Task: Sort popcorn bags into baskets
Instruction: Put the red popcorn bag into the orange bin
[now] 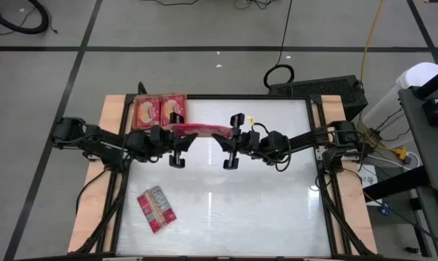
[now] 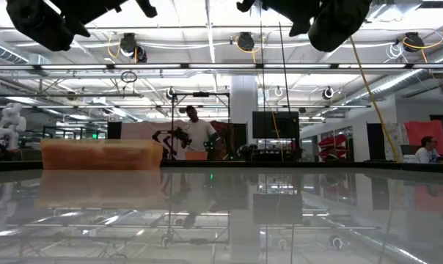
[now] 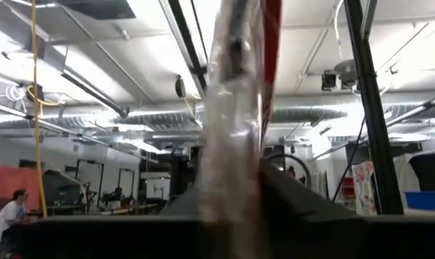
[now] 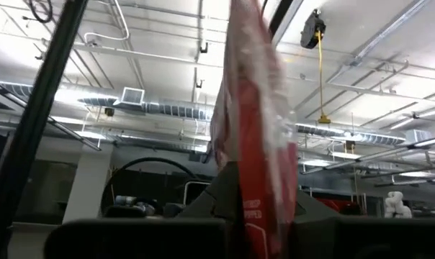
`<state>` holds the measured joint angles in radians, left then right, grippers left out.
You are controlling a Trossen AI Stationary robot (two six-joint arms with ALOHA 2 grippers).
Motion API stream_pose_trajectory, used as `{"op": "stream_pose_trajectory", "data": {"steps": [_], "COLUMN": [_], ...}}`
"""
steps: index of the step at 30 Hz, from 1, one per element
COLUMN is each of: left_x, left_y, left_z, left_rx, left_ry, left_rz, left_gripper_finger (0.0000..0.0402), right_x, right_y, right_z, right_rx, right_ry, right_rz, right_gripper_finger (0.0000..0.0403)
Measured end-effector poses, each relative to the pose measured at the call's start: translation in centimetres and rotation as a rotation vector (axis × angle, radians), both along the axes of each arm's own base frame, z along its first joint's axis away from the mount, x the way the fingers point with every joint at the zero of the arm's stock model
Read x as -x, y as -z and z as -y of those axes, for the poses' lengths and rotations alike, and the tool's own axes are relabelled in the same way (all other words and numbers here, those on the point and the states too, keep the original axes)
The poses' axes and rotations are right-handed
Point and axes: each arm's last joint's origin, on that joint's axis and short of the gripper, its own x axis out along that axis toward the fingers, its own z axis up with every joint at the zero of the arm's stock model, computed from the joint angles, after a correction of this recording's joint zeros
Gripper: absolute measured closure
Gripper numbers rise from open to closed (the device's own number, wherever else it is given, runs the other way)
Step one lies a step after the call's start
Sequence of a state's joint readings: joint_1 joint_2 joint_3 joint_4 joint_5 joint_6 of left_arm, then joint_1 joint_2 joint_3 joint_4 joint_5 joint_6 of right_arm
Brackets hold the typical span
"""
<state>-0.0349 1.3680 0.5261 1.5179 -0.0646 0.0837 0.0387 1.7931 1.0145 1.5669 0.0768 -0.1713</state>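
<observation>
One popcorn bag (image 1: 201,129), red with a clear plastic margin, hangs above the middle of the table between both grippers. My left gripper (image 1: 177,132) is shut on its left end and my right gripper (image 1: 233,133) on its right end; both point slanting upward. The orange basket (image 1: 135,114), low on the table's far left, is also in the low view (image 2: 100,154); two popcorn bags (image 1: 159,110) lie flat in it. Another popcorn bag (image 1: 156,209) lies flat on the table near the front left. My left gripper pinches the bag's clear plastic end (image 3: 228,173) between its two fingers, coming from the table's left and slanting upward. The bag stands on edge, running away past the fingers, lifted clear of the table. My right gripper pinches the bag's red end (image 4: 255,201) between its two fingers, coming from the table's right and slanting upward. The bag stands on edge between them, clear of the table.
Light wooden boards (image 1: 96,196) flank the white table top on the left and on the right (image 1: 353,210). A dark box (image 1: 317,90) stands behind the far right corner. People show far off in the room beyond the table (image 2: 196,132).
</observation>
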Motion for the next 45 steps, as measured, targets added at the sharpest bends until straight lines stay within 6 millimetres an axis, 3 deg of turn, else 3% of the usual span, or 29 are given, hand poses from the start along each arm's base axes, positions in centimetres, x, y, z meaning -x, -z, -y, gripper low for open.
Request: {"op": "stream_pose_trajectory", "data": {"steps": [3, 9, 13, 17, 24, 33, 45], "left_x": [0.6, 3.0, 5.1, 7.4, 9.5, 9.8, 9.2], "left_y": [0.2, -1.8, -3.7, -6.4, -8.7, -7.2, -3.0], "left_z": [-0.8, -2.5, -3.4, -4.2, -6.0, -10.0, -14.8], "left_rx": [-0.022, -0.007, 0.012, 0.062, 0.114, 0.173, 0.304], "left_ry": [0.004, -0.013, -0.066, -0.265, -0.570, -0.732, -0.393], "left_rz": [-0.017, -0.145, -0.401, -0.655, -0.986, -1.389, -1.671], "left_gripper_finger": [0.0382, 0.0380, 0.0388, 0.0384, 0.0388, 0.0382, 0.0373], "right_x": [-0.1, -0.2, 0.3, 1.2, 2.8, 5.0, 6.3], "right_y": [0.2, 1.1, 3.1, 4.8, 7.9, 11.1, 12.7], "right_z": [0.1, 0.5, 0.8, 1.1, 1.3, 0.5, -1.4], "right_rx": [-0.020, -0.121, -0.162, -0.193, -0.203, -0.201, -0.121], "right_ry": [0.005, 0.124, 0.229, 0.282, 0.285, 0.231, 0.113], "right_rz": [-0.019, -0.144, -0.293, -0.423, -0.549, -0.658, -0.733], "right_gripper_finger": [0.0384, 0.0344, 0.0306, 0.0277, 0.0262, 0.0262, 0.0261]}}
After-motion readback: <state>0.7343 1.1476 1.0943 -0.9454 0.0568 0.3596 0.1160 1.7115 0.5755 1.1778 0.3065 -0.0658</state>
